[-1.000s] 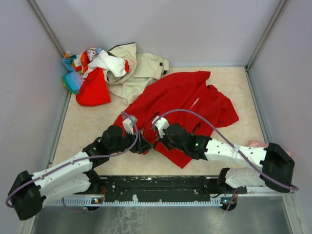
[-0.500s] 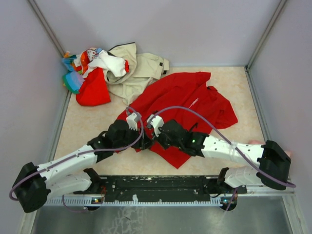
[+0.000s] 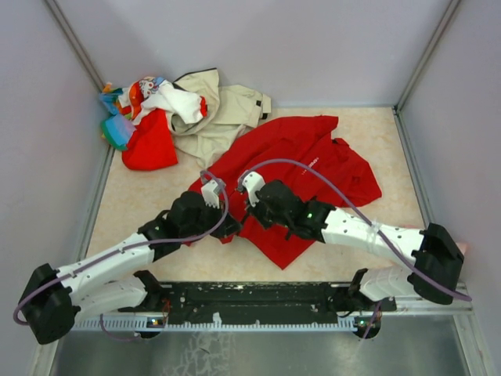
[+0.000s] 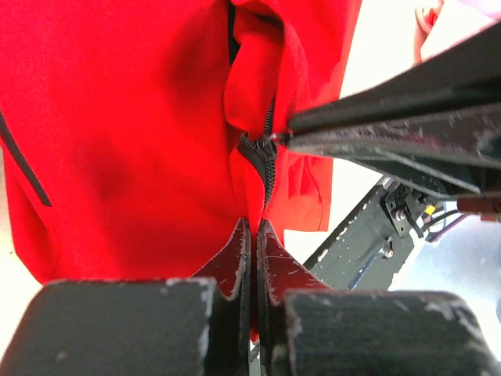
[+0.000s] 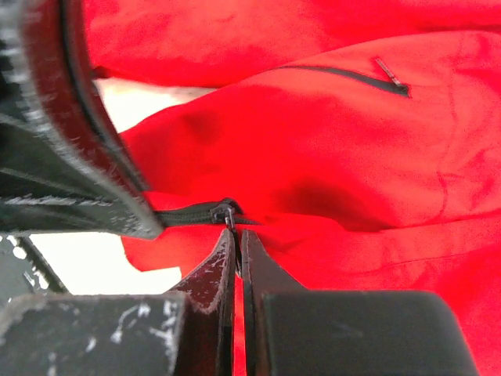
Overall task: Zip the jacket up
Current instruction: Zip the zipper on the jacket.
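The red jacket (image 3: 305, 160) lies spread over the middle and right of the table, its hem toward the arms. In the left wrist view my left gripper (image 4: 252, 229) is shut on the red hem fabric (image 4: 156, 157) just below the black front zipper (image 4: 266, 160). My right gripper's fingers (image 4: 391, 133) come in from the right and meet the zipper's slider. In the right wrist view my right gripper (image 5: 237, 235) is shut on the pull tab under the slider (image 5: 223, 211). From above, both grippers (image 3: 231, 227) (image 3: 250, 213) meet at the jacket's lower front edge.
A beige jacket (image 3: 223, 110) and a heap of mixed clothes (image 3: 145, 117) lie in the back left corner. Grey walls enclose the table on three sides. The black base rail (image 3: 258, 298) runs along the near edge. A slanted pocket zip (image 5: 344, 74) shows on the jacket.
My left gripper has closed on the jacket's hem. Both grippers have shifted slightly away from the bases, and the jacket's lower edge has been drawn with them.
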Robot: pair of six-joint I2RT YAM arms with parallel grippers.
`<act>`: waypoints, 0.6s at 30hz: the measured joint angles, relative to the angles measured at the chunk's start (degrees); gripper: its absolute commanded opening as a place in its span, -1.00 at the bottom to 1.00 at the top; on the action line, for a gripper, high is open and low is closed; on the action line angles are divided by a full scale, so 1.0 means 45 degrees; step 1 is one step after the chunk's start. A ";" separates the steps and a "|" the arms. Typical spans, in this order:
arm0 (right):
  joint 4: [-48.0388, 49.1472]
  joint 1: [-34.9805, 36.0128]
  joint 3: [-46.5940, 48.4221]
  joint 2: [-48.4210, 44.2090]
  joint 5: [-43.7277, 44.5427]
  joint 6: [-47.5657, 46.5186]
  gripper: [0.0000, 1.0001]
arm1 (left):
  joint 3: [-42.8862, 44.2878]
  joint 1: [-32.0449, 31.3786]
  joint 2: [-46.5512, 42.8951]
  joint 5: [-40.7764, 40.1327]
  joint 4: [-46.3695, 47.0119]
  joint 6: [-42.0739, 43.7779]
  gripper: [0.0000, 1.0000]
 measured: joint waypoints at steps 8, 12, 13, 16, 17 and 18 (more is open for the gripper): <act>-0.0403 -0.1205 0.0767 0.0466 -0.0355 0.0078 -1.00 | 0.0029 0.0121 -0.0777 -0.0733 -0.0287 0.0024 -0.98; -0.0612 -0.1637 0.0865 0.0481 -0.0350 -0.0039 -1.00 | 0.0121 0.0117 -0.0967 -0.1268 -0.0748 0.0058 -0.97; -0.0748 -0.1710 0.0928 0.0505 -0.0355 -0.0092 -1.00 | 0.0228 0.0117 -0.0957 -0.1496 -0.0986 0.0097 -0.97; -0.1127 -0.1836 0.1360 0.0612 -0.0413 -0.0301 -1.00 | 0.0879 0.0131 -0.0758 -0.2390 -0.1778 0.0393 -0.98; -0.1229 -0.1855 0.1545 0.0622 -0.0413 -0.0393 -1.00 | 0.1180 0.0155 -0.0636 -0.2671 -0.2021 0.0554 -0.98; -0.1311 -0.1885 0.1797 0.0622 -0.0403 -0.0495 -1.00 | 0.1506 0.0223 -0.0505 -0.2909 -0.2254 0.0714 -0.98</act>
